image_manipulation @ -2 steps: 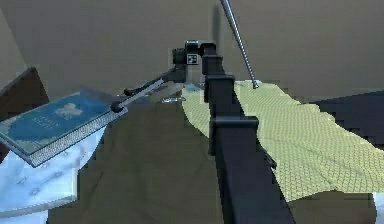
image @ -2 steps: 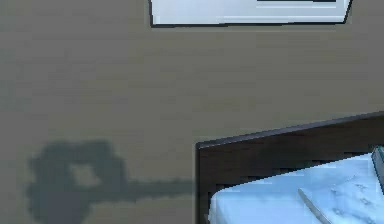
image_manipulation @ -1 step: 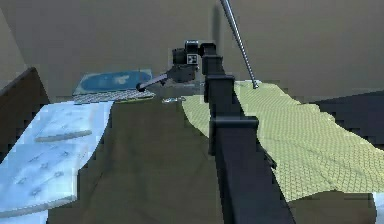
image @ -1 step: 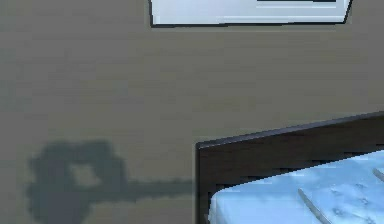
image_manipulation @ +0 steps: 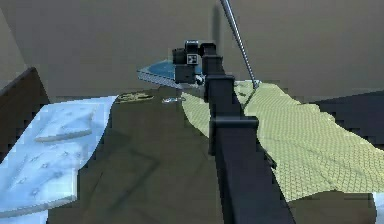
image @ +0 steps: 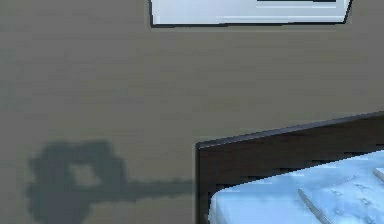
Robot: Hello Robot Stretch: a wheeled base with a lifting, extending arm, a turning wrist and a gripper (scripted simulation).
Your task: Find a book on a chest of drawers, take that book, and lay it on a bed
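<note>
A flat bluish book (image_manipulation: 157,72) hangs at the far end of my gripper (image_manipulation: 177,68), above the bed and clear of it, so the gripper holds the book. The dark arm (image_manipulation: 232,140) rises from the arm side view's bottom edge across the bed (image_manipulation: 150,150). That bed has a dark cover, a light blue pillow (image_manipulation: 60,135) at the left and a yellow-green blanket (image_manipulation: 300,140) at the right. In the forward view the bed's dark headboard (image: 290,150) and pale blue bedding (image: 310,200) fill the lower right corner.
A plain grey-brown wall (image: 120,90) stands ahead, with a white-framed panel (image: 250,12) at its top. A small pale thing (image_manipulation: 135,97) lies on the bed near its far edge. A thin grey rod (image_manipulation: 236,40) slants up behind the arm.
</note>
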